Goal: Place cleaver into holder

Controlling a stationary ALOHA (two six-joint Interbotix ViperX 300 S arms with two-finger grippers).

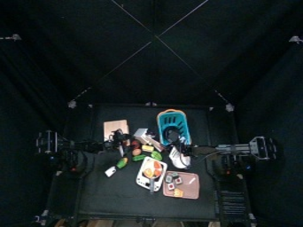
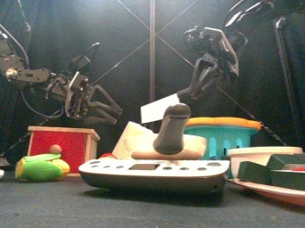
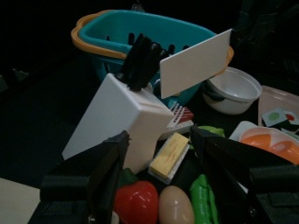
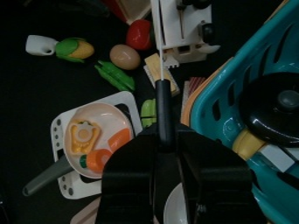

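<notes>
Alignment matters most now: the cleaver (image 3: 193,63), upper right in the left wrist view, hangs just beside the black handles sticking out of the white wedge-shaped holder (image 3: 117,118) at centre, so the blade should probably be turned in line with a slot and lowered straight in. The right gripper (image 4: 162,140) has its fingers narrowed around the cleaver's black handle. The left gripper (image 3: 158,166) stands wide and empty, raised by the holder.

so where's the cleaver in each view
top view: too small to make out among the clutter.
front view: white blade hanging mid-picture, under the right gripper.
left wrist view: cleaver upper right, above the white knife block.
right wrist view: black handle in the right gripper.
Shared landmark: teal basket.
</notes>
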